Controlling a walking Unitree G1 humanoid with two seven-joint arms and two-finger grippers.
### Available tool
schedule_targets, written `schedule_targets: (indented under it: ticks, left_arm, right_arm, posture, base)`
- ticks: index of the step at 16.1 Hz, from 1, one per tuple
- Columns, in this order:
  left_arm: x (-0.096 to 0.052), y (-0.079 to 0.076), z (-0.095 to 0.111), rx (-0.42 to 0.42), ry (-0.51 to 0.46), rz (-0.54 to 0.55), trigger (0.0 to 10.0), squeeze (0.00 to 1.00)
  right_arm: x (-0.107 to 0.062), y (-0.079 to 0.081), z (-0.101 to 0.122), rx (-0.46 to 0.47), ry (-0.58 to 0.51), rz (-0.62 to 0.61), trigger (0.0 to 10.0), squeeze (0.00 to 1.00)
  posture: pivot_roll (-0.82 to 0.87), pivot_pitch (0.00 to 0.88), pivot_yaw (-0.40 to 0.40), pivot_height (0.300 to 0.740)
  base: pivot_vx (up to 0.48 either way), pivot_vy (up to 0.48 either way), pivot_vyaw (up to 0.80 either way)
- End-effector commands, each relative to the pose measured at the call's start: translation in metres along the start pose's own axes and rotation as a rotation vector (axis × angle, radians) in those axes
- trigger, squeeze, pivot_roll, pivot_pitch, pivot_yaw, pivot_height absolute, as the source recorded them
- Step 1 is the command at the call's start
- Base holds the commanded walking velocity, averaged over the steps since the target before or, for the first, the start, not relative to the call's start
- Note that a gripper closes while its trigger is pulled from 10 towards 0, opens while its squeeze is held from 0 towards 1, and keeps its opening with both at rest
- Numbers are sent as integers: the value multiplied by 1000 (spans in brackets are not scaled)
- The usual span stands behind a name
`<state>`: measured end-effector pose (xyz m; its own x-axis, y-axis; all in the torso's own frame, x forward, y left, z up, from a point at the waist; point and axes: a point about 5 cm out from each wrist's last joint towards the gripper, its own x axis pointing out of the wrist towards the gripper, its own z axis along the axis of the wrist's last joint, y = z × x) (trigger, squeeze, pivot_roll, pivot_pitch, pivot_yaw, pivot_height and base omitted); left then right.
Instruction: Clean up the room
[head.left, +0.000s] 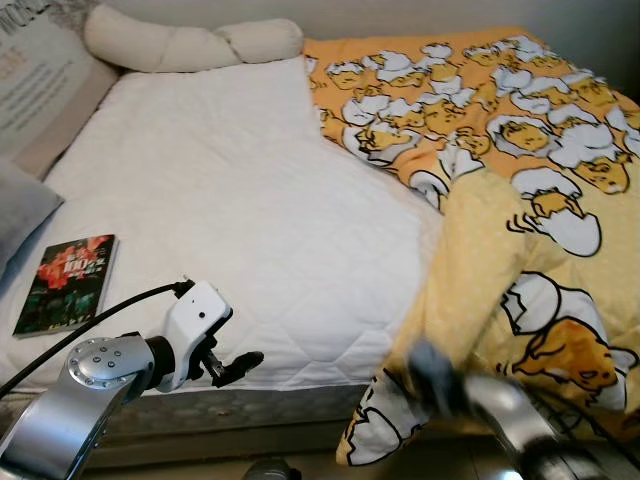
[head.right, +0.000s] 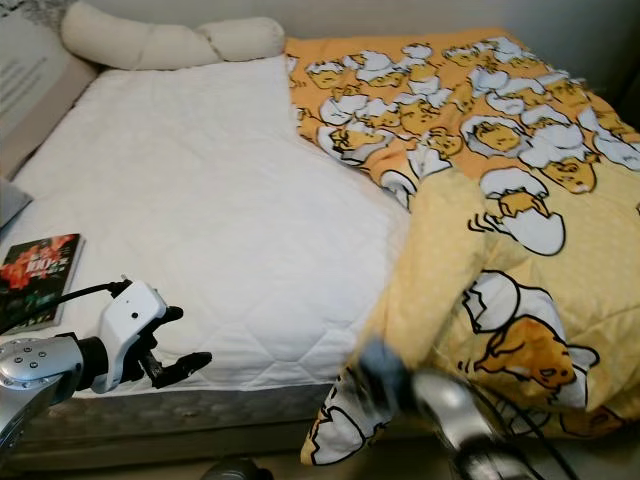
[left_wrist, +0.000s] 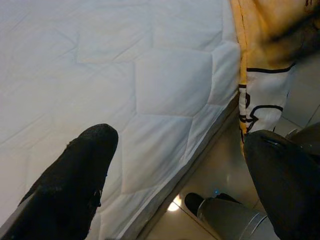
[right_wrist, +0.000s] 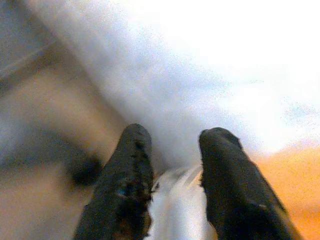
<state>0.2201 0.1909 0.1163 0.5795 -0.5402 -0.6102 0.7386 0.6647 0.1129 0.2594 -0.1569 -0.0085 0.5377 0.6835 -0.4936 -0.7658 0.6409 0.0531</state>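
Yellow blanket (head.left: 540, 250) drapes just above blurred right hand (head.left: 430, 375).

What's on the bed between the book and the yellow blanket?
Nothing: between the book and the yellow blanket lies bare white mattress, as the left eye view shows.
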Motion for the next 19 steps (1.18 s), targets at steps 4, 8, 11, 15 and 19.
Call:
schedule_targets:
  ticks: [4,8,11,15,19]
  left_arm:
    - [0,3,0,18,7,0,10000,0]
    - [-1,-6,6,63,-15,-92,10000,0]
    - [-1,-7,6,57,-10,-110,10000,0]
    - [-2,-11,2,67,18,-135,10000,0]
    - [-3,-12,2,70,29,-141,10000,0]
  right_arm:
    - [9,-40,35,126,-22,-395,10000,1000]
    - [16,-51,46,109,112,-668,10000,1000]
    - [17,-49,38,66,221,-759,10000,1000]
    - [20,-31,11,183,312,-733,10000,0]
    - [13,-27,-5,288,359,-732,3804,0]
  posture:
    - [263,0,79,740]
    - [291,0,69,740]
    - [287,0,78,740]
    - [286,0,93,740]
    - [288,0,97,740]
  base:
    - [0,0,0]
    - [0,0,0]
    - [0,0,0]
    - [0,0,0]
    - [0,0,0]
